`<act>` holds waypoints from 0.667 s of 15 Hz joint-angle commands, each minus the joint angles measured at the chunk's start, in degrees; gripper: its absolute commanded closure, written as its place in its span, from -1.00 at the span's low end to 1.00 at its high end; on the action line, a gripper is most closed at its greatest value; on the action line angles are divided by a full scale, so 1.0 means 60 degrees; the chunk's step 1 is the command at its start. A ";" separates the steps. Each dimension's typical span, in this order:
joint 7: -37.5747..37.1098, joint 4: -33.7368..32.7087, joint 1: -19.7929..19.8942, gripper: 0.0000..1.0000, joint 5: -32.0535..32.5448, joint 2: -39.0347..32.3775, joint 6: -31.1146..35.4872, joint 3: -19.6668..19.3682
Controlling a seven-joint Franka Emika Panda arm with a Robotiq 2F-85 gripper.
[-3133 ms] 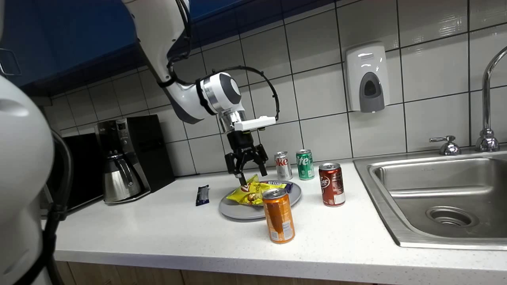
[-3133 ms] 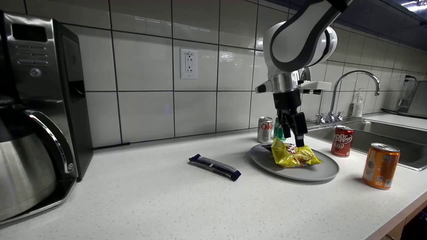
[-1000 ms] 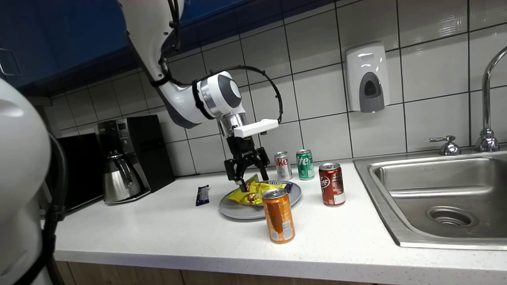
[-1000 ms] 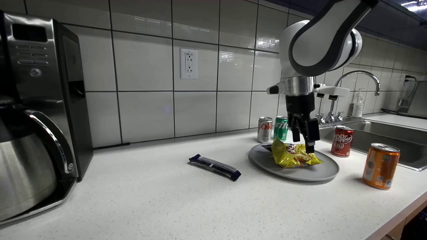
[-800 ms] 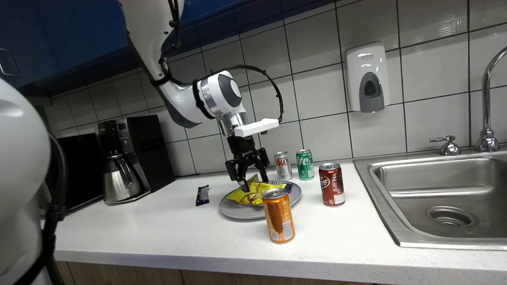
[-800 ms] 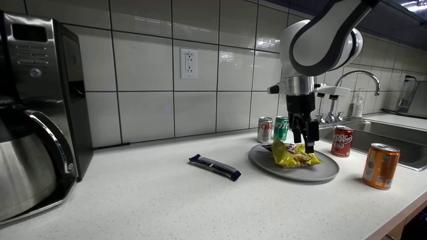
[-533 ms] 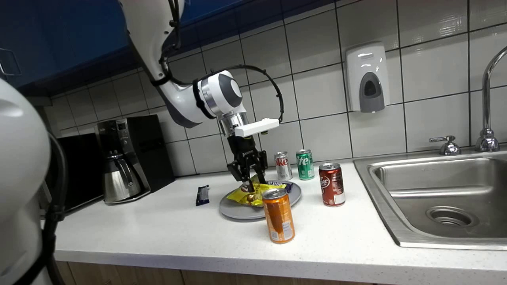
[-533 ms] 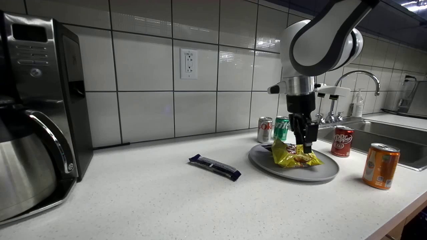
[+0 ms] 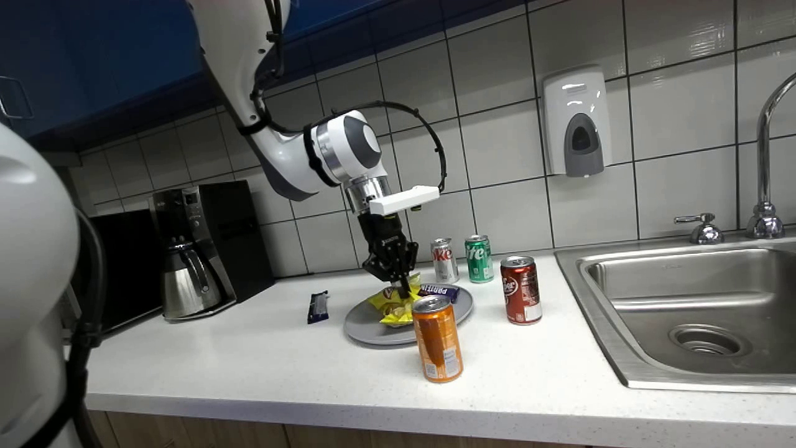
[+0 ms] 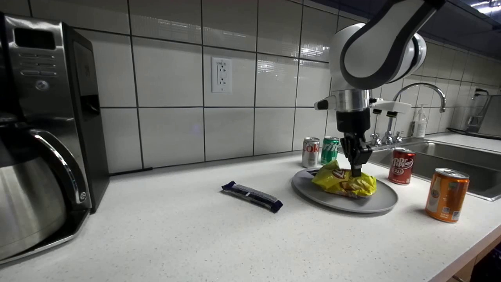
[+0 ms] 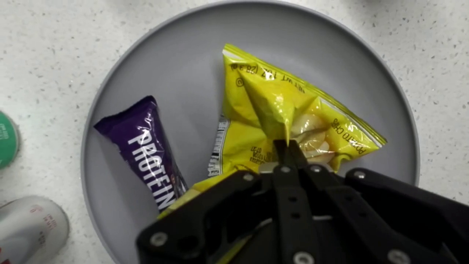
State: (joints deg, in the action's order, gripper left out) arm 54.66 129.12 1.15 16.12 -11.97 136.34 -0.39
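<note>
We find the black claw (image 11: 286, 143) fully closed on a fold of the crinkled glossy yellow potato-chip bag (image 11: 263, 121), which lies on the round grey plate (image 11: 183, 62) beside a purple-wrapped protein bar (image 11: 146, 152).

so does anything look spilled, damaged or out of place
Nothing looks spilled or torn. The yellow potato chip bag is puckered where the closed fingers pinch it. A dark-wrapped bar lies alone on the counter, off the gray plate, unlike the purple protein bar.

Chip bag (image 11: 273, 110) on plate (image 11: 183, 69), protein bar (image 11: 148, 154) beside it, Dr Pepper can (image 9: 521, 291) between plate and sink (image 9: 598, 311)
</note>
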 commanded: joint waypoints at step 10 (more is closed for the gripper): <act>0.0395 -0.0095 -0.0221 1.00 0.0537 0.0377 0.0202 0.0348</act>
State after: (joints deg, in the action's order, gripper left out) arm 55.43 128.54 0.05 18.05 -11.07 137.43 0.67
